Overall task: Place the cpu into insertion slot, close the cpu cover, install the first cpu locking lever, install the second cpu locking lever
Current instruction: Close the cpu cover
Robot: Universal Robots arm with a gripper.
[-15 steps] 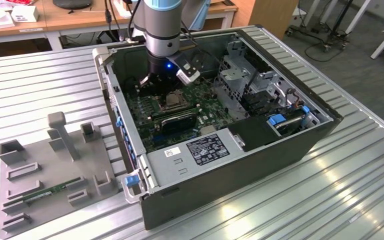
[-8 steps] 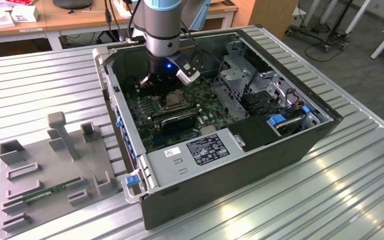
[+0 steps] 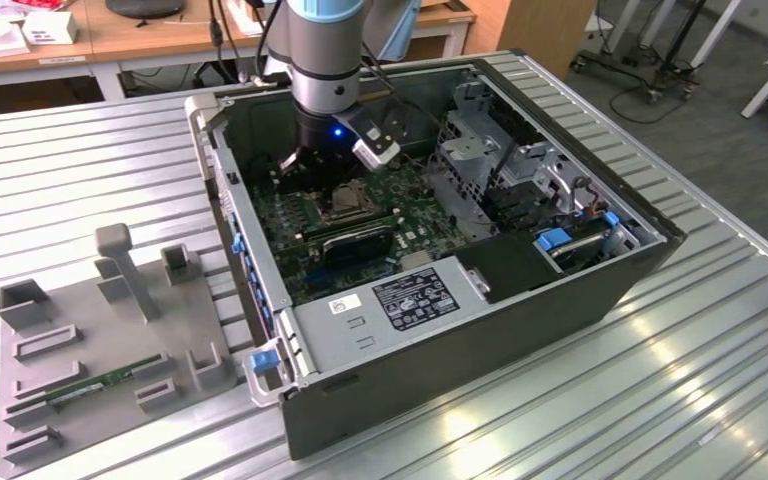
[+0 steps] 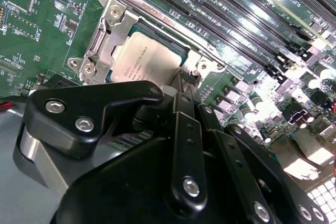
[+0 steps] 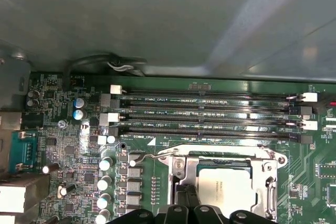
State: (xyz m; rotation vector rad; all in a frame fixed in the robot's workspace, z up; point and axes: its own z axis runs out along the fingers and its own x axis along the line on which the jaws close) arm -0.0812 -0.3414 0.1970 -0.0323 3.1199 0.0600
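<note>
The cpu (image 4: 149, 56) (image 5: 228, 187) lies flat in the insertion slot (image 3: 348, 202) on the green motherboard, inside the open computer case. Its dull metal top shows through the window of the silvery cpu cover (image 4: 113, 22) (image 5: 269, 182), which lies down around it. A thin wire locking lever (image 5: 149, 157) juts out from one corner of the socket. My gripper (image 4: 185, 77) (image 5: 185, 199) hangs right over the socket's edge beside the cpu, its black fingers pressed together with nothing seen between them. In the exterior view the gripper (image 3: 328, 165) sits just above the socket.
Long black memory slots (image 5: 210, 114) run beside the socket. A metal drive cage (image 3: 491, 170) and the case walls (image 3: 244, 230) hem in the board. At the exterior view's left, a grey fixture tray (image 3: 37, 420) holds a green memory stick (image 3: 91, 385) on the ribbed metal table.
</note>
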